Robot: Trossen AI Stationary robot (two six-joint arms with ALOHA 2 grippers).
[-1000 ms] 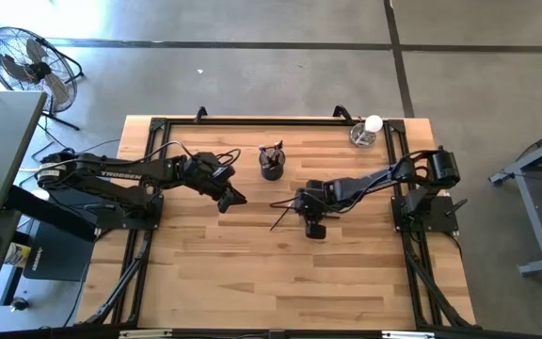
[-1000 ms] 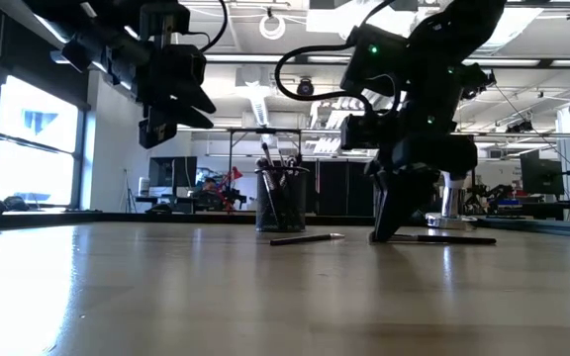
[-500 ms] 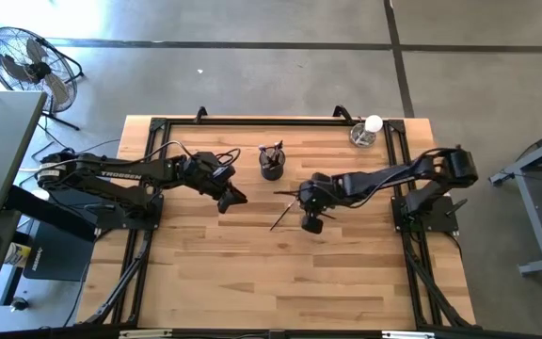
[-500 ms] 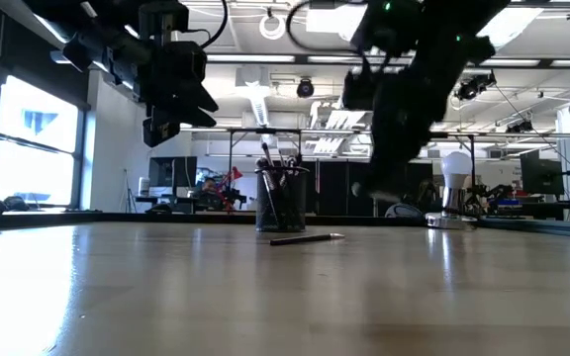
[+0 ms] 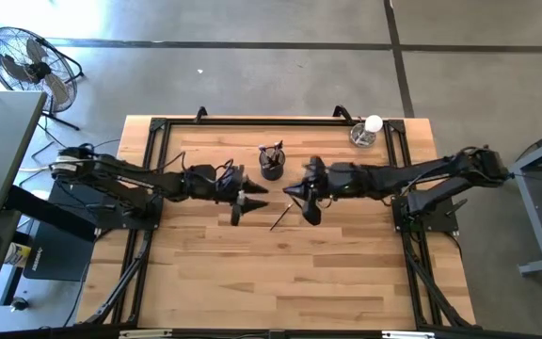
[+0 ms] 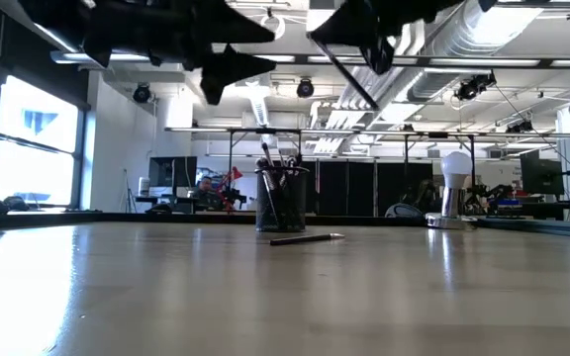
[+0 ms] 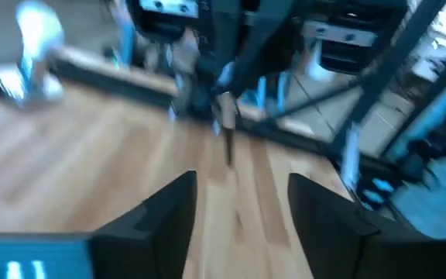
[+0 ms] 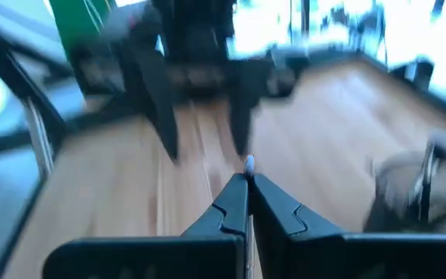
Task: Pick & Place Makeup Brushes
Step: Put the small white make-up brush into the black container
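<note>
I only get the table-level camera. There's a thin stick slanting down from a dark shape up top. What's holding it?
Observer: The right gripper, shut on a brush. Its wrist camera shows the fingers pinched on it.
Operator: And the other dark shape?
Observer: That is the left gripper, open. From above, the two point at each other, tips apart.
Operator: Is that cup in their way?
Observer: No. From above, the cup stands clear of both, beside the gap between them.
</note>
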